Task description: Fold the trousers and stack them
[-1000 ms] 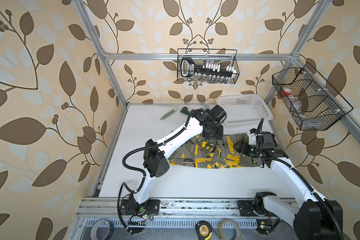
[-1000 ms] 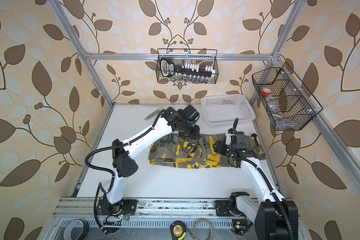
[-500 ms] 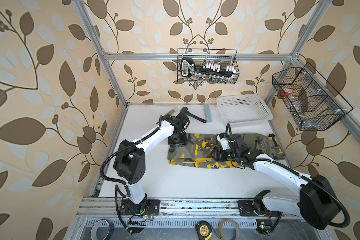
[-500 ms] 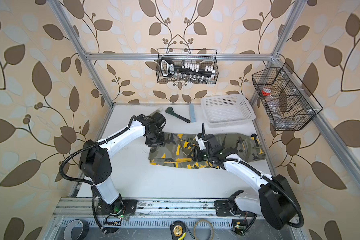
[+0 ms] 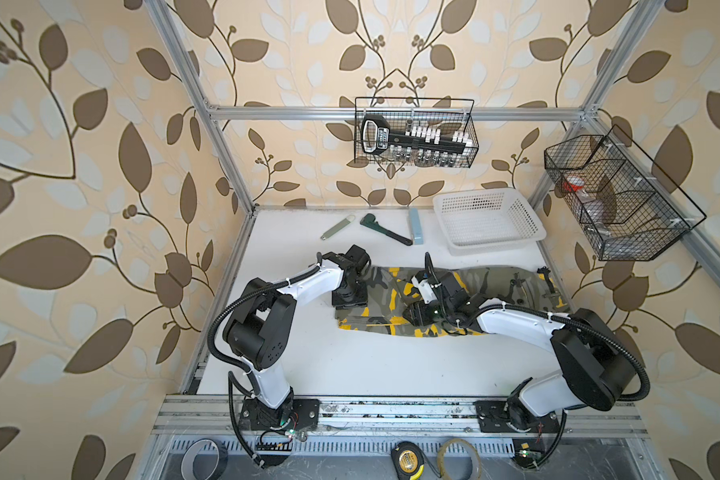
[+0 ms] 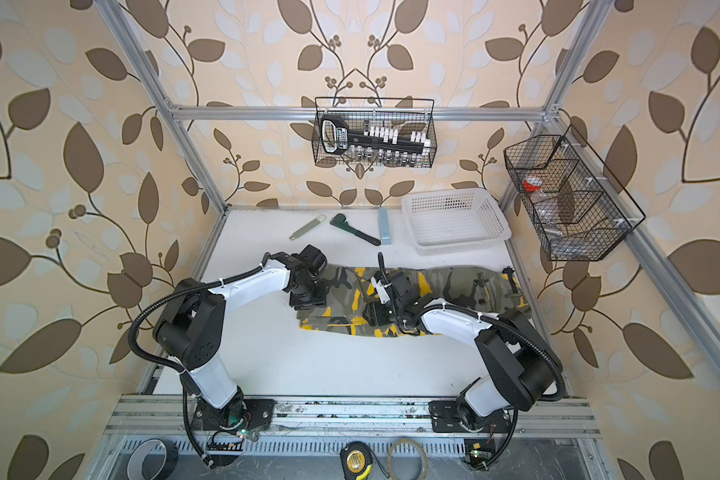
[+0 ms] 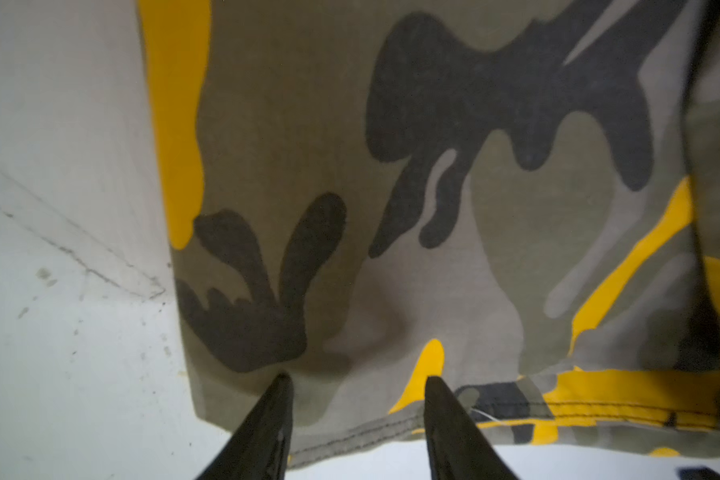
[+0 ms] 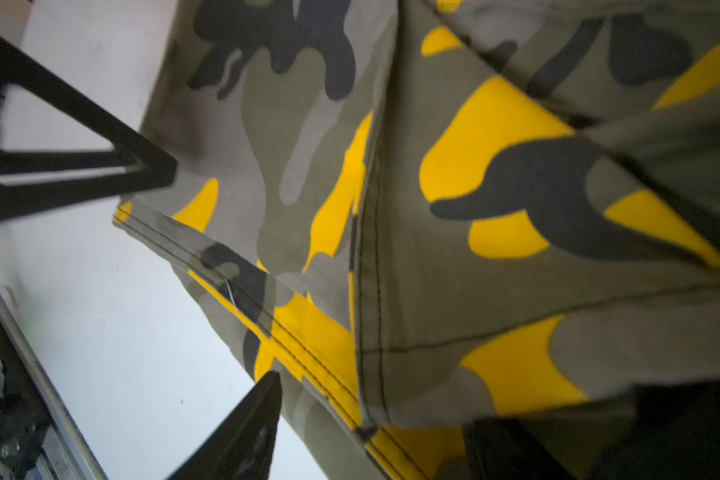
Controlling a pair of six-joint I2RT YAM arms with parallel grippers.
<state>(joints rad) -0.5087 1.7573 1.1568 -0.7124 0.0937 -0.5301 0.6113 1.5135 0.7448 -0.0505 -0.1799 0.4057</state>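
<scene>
The camouflage trousers (image 5: 504, 282) (image 6: 458, 286) lie flat across the table, olive-grey with black and yellow patches. My left gripper (image 5: 350, 298) (image 6: 308, 300) hangs over their left end. In the left wrist view it (image 7: 358, 382) is open, tips just above the stitched hem. My right gripper (image 5: 415, 313) (image 6: 373, 311) sits over the front edge near the middle. In the right wrist view it (image 8: 375, 409) stands open with the yellow-patched hem lying between one bare finger (image 8: 262, 399) and the other, which is partly covered by cloth. Nothing is lifted.
A white plastic basket (image 5: 487, 220) stands at the back right. A black wrench (image 5: 385, 228), a pale blue bar (image 5: 415, 224) and a grey-green flat tool (image 5: 336, 227) lie along the back. Wire baskets (image 5: 616, 199) hang on the walls. White tabletop (image 5: 371, 365) shows in front.
Both grippers have swept leftward along the trousers: the left from the middle to the left end, the right from the right part to the front edge near the middle.
</scene>
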